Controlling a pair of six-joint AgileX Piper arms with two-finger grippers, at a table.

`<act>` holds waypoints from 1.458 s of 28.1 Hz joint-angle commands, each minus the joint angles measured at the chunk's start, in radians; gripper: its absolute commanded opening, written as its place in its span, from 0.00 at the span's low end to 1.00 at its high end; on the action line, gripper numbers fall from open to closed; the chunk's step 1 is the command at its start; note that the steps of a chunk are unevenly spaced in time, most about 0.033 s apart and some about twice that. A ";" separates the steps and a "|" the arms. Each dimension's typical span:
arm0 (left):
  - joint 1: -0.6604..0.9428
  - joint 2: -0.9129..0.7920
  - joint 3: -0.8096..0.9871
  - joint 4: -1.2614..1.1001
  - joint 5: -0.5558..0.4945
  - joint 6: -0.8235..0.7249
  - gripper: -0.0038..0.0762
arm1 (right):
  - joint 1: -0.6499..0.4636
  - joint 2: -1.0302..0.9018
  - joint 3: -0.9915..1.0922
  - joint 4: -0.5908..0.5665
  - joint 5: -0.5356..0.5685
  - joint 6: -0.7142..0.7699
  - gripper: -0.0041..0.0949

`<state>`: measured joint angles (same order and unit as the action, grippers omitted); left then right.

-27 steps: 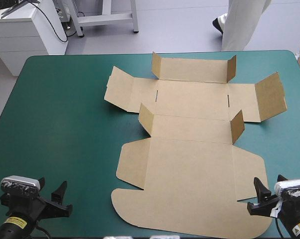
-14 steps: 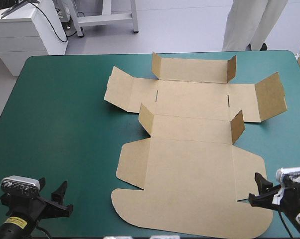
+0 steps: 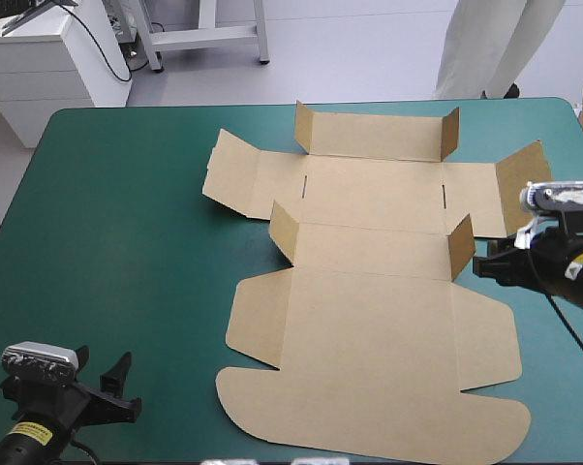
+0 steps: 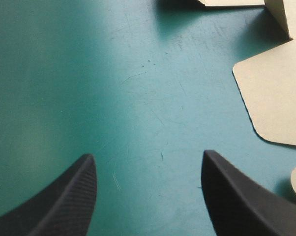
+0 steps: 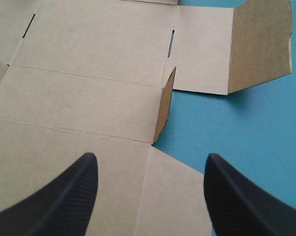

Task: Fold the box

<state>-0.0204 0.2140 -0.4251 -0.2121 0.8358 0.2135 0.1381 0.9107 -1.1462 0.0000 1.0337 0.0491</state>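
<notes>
Two grippers gape empty: left gripper (image 3: 127,386) lower left, right gripper (image 3: 483,263) mid-right by the box's (image 3: 369,329) upright tab (image 3: 461,246), where a skewed push may slide everything.

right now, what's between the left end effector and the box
Only bare teal-green cover. The open left end effector sits apart from the box, with nothing lying in that stretch. It shows in the high view and the left wrist view.

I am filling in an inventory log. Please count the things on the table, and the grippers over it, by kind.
box: 1, lying flat with some flaps raised
grippers: 2, the left gripper and the right gripper, both open
total: 3
</notes>
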 commanded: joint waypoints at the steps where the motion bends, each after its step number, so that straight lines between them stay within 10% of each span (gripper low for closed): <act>1: 0.000 0.011 -0.025 -0.017 -0.063 -0.003 0.60 | -0.005 0.107 -0.140 0.000 0.016 -0.008 0.63; 17: 0.000 0.011 -0.025 -0.017 -0.062 -0.003 0.60 | -0.210 0.544 -0.291 0.226 0.144 -0.235 0.63; 41: 0.000 0.011 -0.025 -0.017 -0.062 -0.003 0.60 | -0.195 0.816 -0.291 0.275 0.086 -0.267 0.59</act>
<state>-0.0204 0.2140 -0.4251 -0.2140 0.8358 0.2135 -0.0557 1.7585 -1.4074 0.2520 1.1313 -0.2070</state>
